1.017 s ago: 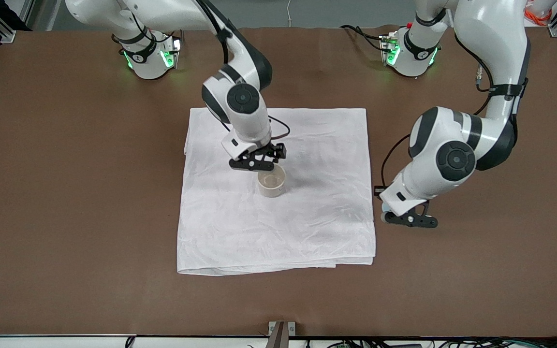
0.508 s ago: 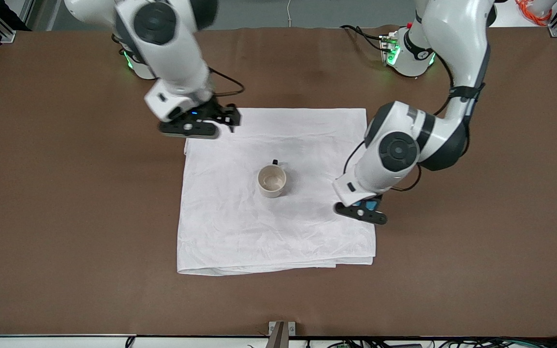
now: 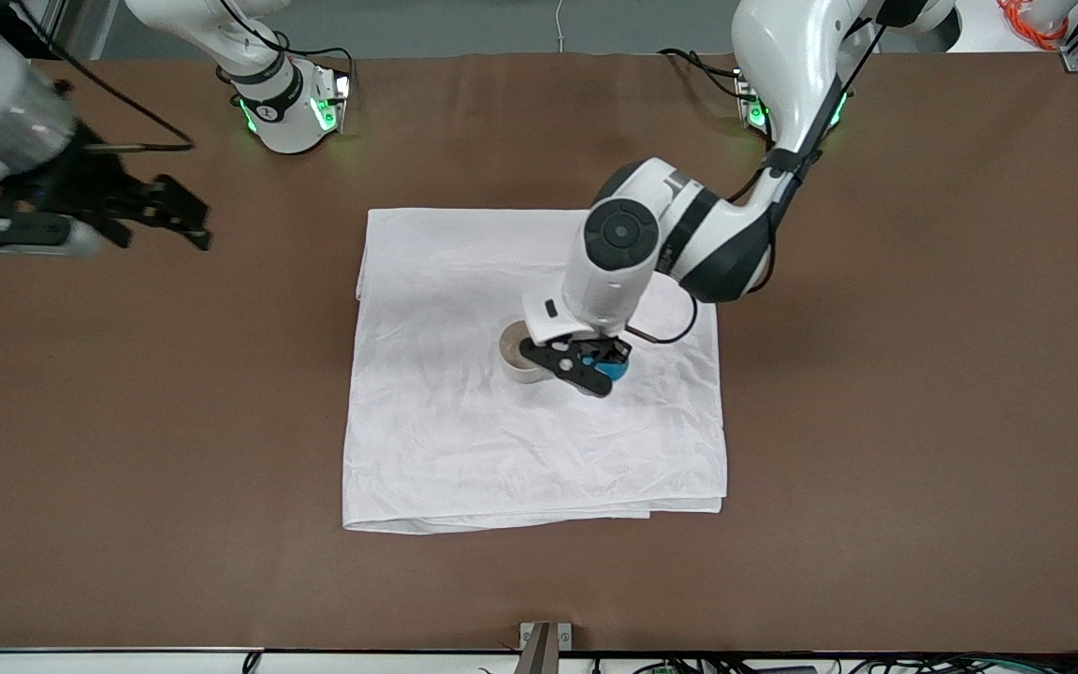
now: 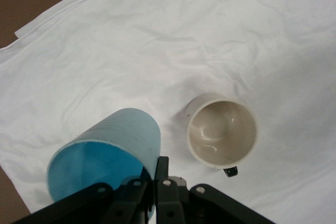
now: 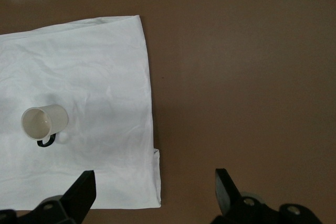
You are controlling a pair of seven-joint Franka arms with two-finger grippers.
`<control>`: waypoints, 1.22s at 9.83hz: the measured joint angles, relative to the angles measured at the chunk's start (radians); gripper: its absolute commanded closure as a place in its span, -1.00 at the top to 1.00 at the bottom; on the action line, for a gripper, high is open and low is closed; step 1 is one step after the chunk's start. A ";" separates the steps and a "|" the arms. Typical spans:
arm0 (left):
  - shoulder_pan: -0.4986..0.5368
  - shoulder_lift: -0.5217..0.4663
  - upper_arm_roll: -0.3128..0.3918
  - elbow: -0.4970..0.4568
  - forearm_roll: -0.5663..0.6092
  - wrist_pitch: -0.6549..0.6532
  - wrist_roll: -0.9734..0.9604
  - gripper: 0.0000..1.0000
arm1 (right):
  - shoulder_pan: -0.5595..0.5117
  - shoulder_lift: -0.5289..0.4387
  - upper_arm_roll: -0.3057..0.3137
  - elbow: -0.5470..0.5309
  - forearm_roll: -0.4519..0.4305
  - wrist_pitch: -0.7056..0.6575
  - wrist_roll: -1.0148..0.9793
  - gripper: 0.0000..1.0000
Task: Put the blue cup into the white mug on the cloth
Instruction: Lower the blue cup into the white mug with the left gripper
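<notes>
White cloth [image 3: 464,421] lies flat, wrinkled, mid brown tabletop [image 3: 876,421], layered edge along the side nearest the front camera. white mug [image 3: 513,355] stands upright on the cloth near its middle, empty, small black handle visible in both wrist views [image 4: 230,171]. left pincer [image 3: 592,364] is over the cloth, just beside the mug and partly overlapping it in the front view; it is clamped on the blue cup [image 3: 616,369]. Left wrist view: blue cup [image 4: 102,158] is tilted, bright blue inside, mouth angled toward the camera, held at its rim by the fingers [image 4: 160,174]; mug [image 4: 222,130] sits on the cloth below and beside it, cup not over the mug's mouth, cup and mug apart. right pincer [image 3: 109,220] is up in the air over bare tabletop at the right arm's end, well apart from the cloth, still moving away; right wrist view shows its fingers [image 5: 81,190] spread wide with nothing between them, cloth [image 5: 94,77] and mug [image 5: 44,121] far off below
</notes>
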 measured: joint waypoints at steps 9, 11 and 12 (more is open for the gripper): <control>-0.118 0.065 0.009 0.006 0.000 0.066 0.065 -1.00 | -0.102 0.028 0.007 0.064 -0.043 0.002 -0.100 0.99; -0.125 0.082 0.008 0.008 0.000 0.083 0.067 -1.00 | -0.104 0.029 0.008 0.066 -0.051 -0.008 -0.100 0.99; -0.128 0.086 0.008 0.010 0.000 0.084 0.067 -1.00 | -0.116 0.029 0.010 0.071 -0.051 -0.030 -0.100 0.99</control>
